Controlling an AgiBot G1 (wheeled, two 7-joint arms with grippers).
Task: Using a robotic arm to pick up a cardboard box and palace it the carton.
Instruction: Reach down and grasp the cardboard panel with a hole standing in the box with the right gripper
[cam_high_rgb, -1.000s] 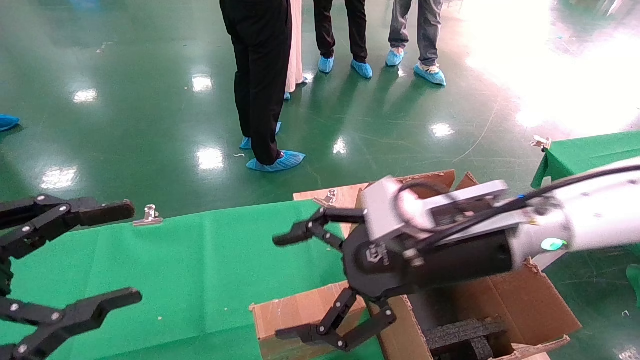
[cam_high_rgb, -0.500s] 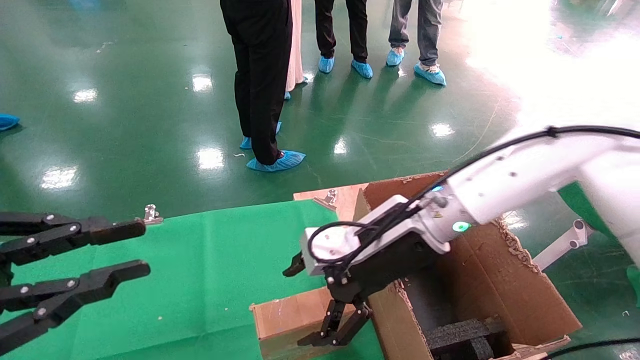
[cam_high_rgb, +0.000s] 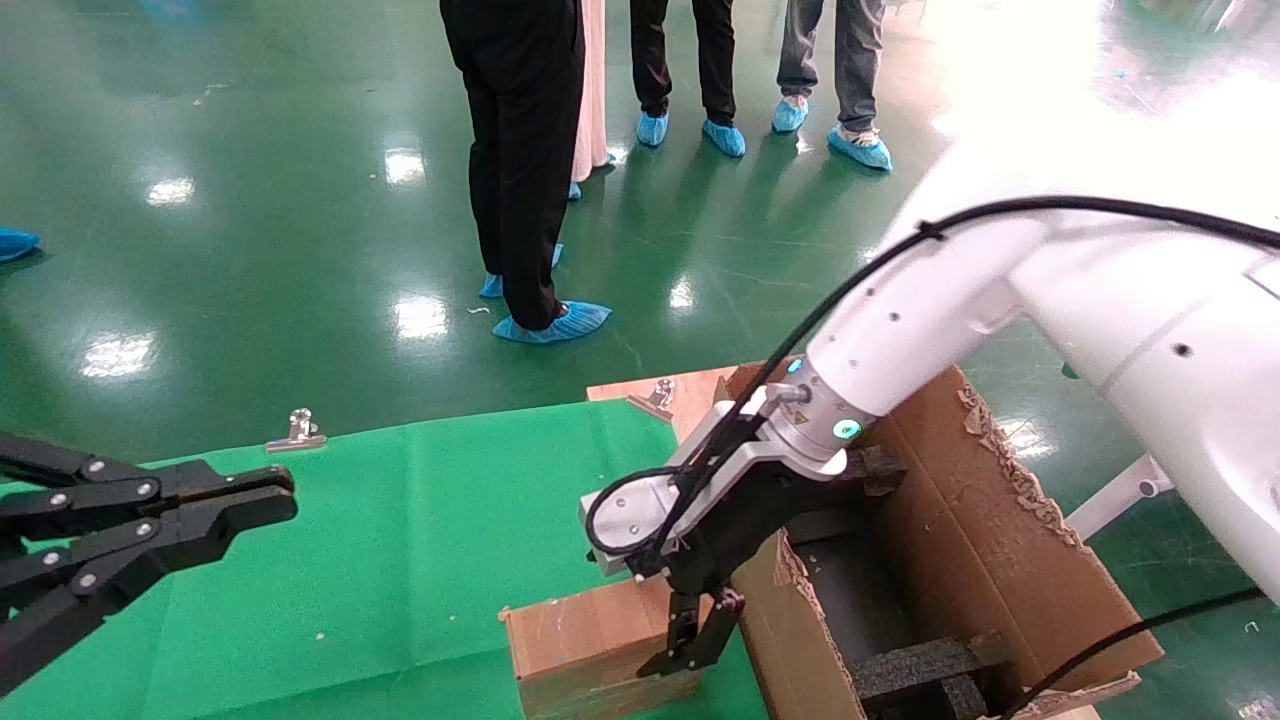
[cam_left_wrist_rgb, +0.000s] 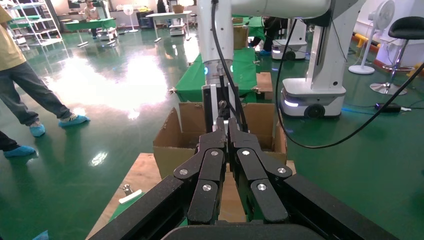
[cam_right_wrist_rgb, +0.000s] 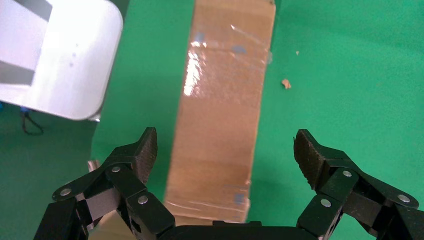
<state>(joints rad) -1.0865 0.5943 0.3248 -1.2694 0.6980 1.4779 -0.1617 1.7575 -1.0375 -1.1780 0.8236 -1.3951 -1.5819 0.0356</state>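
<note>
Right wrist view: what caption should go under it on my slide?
Open right gripper straddling the taped cardboard box on the green cloth.

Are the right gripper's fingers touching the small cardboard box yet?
Apart. The right wrist view shows the right gripper open, its fingers straddling the box with green cloth visible between each finger and the box's sides.

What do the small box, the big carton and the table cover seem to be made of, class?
Box: brown cardboard, matt, with a glossy clear tape strip that reflects light. Carton: corrugated cardboard, going by its ragged torn flap edges; the dark inserts inside look like foam. Table cover: likely thin green cloth or non-woven sheet, matt, with faint fold creases.
</note>
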